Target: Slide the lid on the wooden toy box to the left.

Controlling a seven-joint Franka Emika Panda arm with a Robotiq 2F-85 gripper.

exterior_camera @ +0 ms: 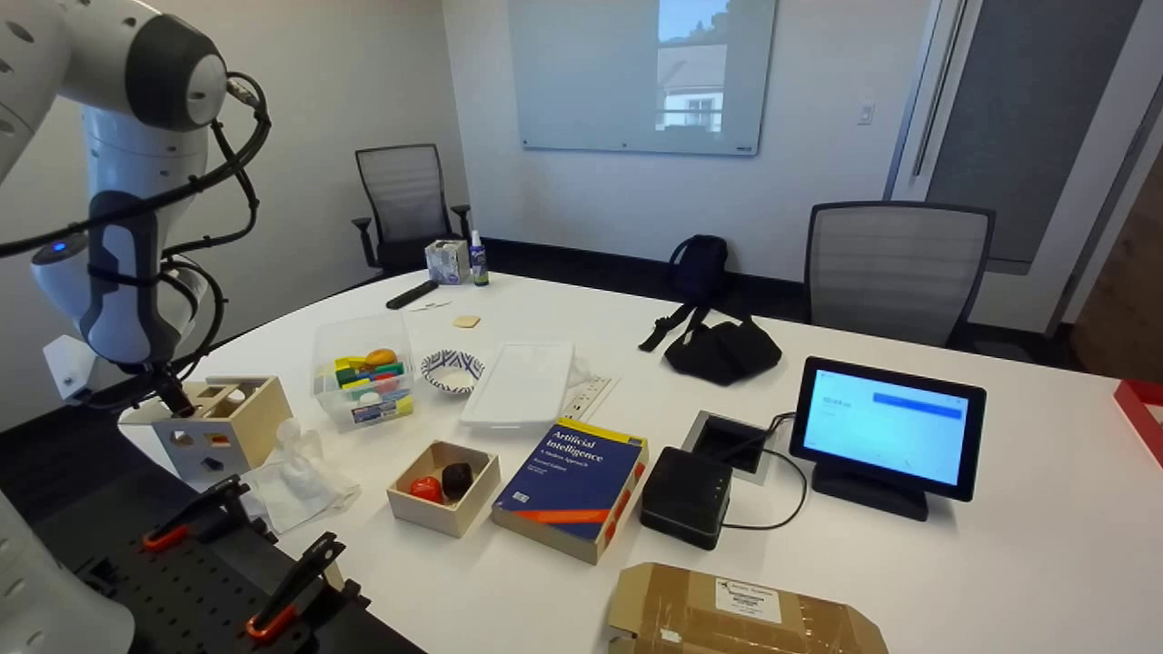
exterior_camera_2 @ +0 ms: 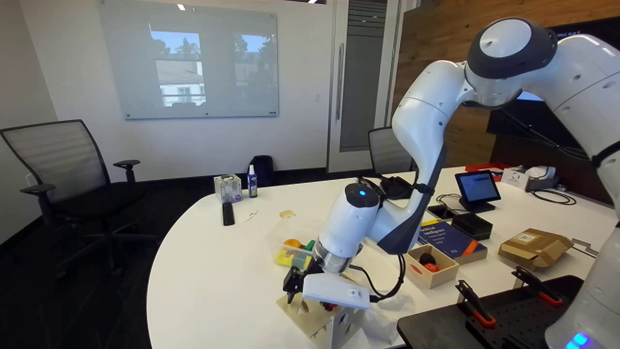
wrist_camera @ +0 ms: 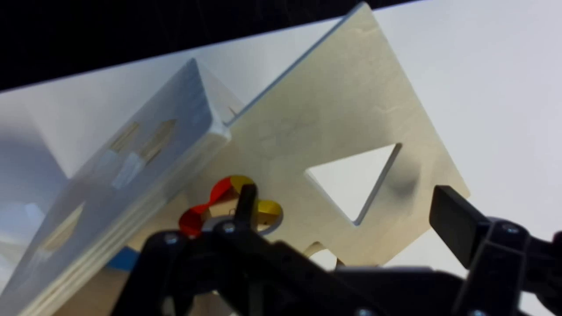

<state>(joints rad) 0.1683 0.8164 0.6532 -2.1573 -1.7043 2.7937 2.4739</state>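
Observation:
The wooden toy box (exterior_camera: 259, 427) stands near the table edge beside the robot base. It is pale, with dark cut-outs, and also shows in an exterior view (exterior_camera_2: 346, 327). In the wrist view its side wall (wrist_camera: 131, 175) is at left. The lid (wrist_camera: 325, 109) is a pale panel with a triangle hole and a clover hole. It juts out past the box, and white table shows through the triangle. The lid also shows in an exterior view (exterior_camera_2: 310, 317). My gripper (wrist_camera: 347, 193) is open above it. One finger overlaps the clover hole; whether it enters is unclear. The other is near the lid's outer edge.
A clear bin of toys (exterior_camera: 363, 391) stands behind the box. Crumpled white wrapping (exterior_camera: 304, 481) lies beside it. A low wooden tray (exterior_camera: 472, 495) holds red and black pieces. The blue book (exterior_camera: 577, 472) lies beyond. Black clamps (exterior_camera: 304, 577) stand on the base plate.

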